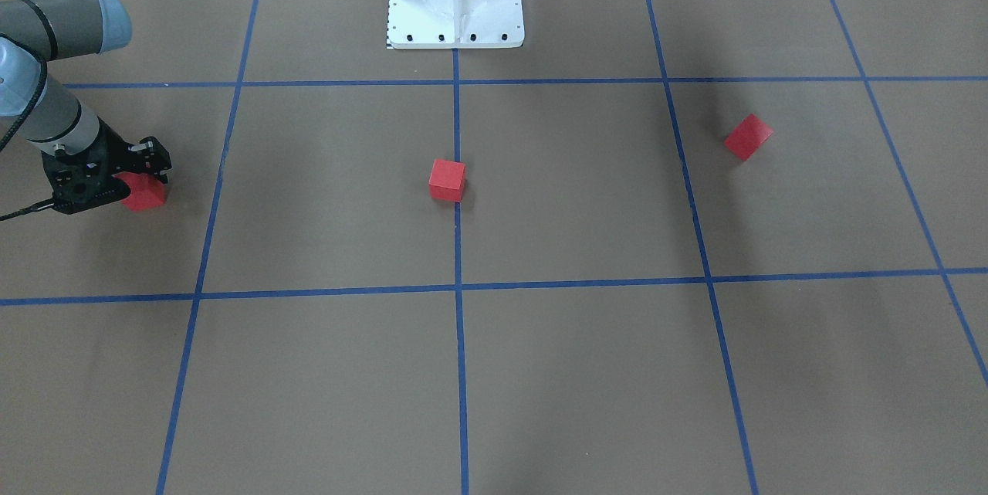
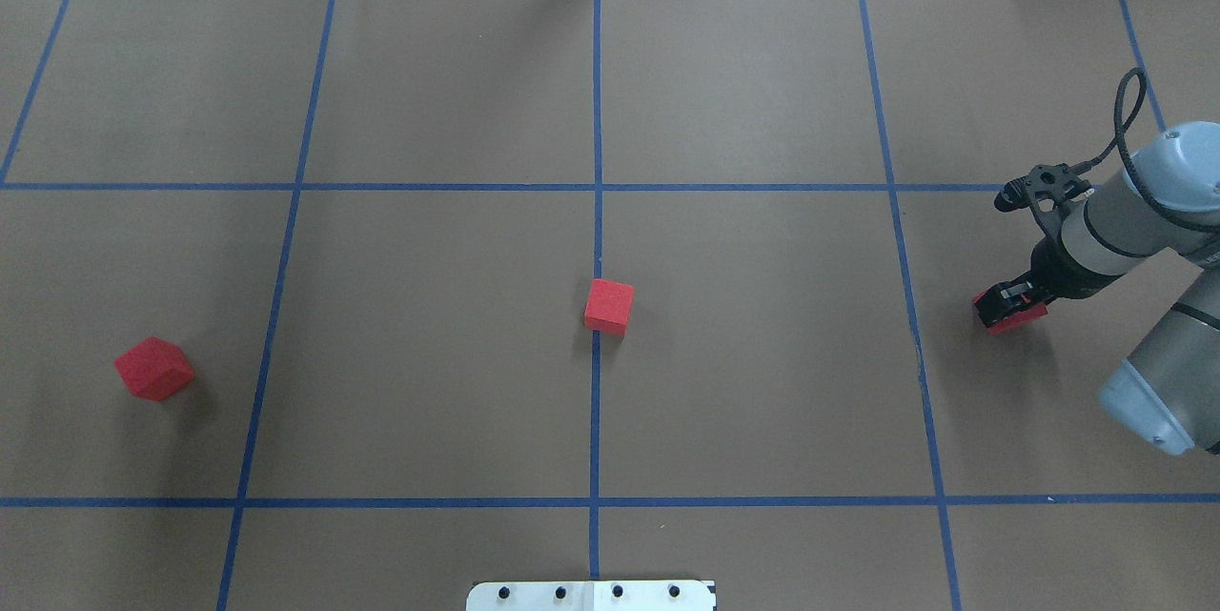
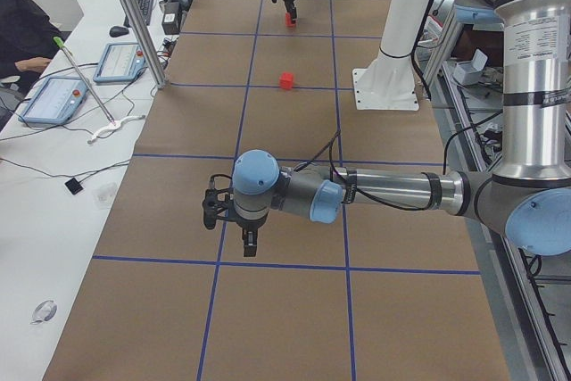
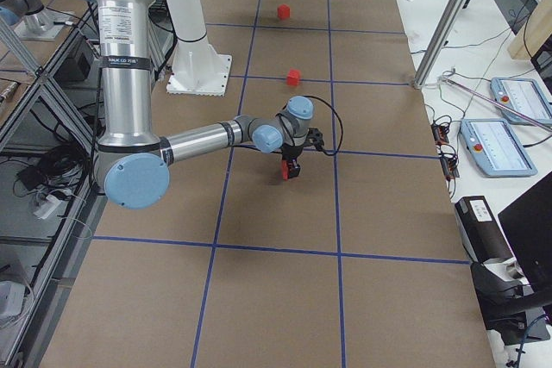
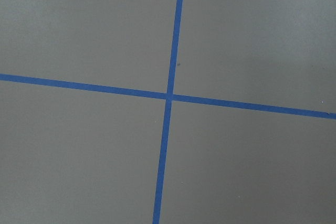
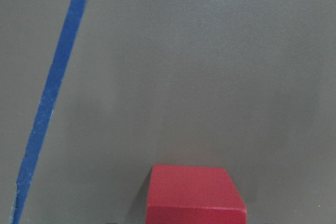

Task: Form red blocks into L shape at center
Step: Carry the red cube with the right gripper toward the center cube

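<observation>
Three red blocks lie on the brown paper. One point(image 2: 609, 306) sits at the center, touching the middle blue tape line point(image 2: 597, 239); it also shows in the front view point(image 1: 447, 179). A second block point(image 2: 154, 368) lies alone far on my left side, turned at an angle point(image 1: 747, 137). My right gripper point(image 2: 1010, 304) stands over the third block point(image 2: 1014, 320) on my right side, its jaws close against it at table level point(image 1: 145, 192). The right wrist view shows that block point(image 6: 194, 195) close below. My left gripper point(image 3: 249, 243) hovers high over bare paper; I cannot tell if it is open.
The white robot base point(image 1: 455, 1) stands at the table's near edge behind the center block. Blue tape lines split the paper into large squares. Operator desks with tablets point(image 4: 500, 144) run along the table's far side.
</observation>
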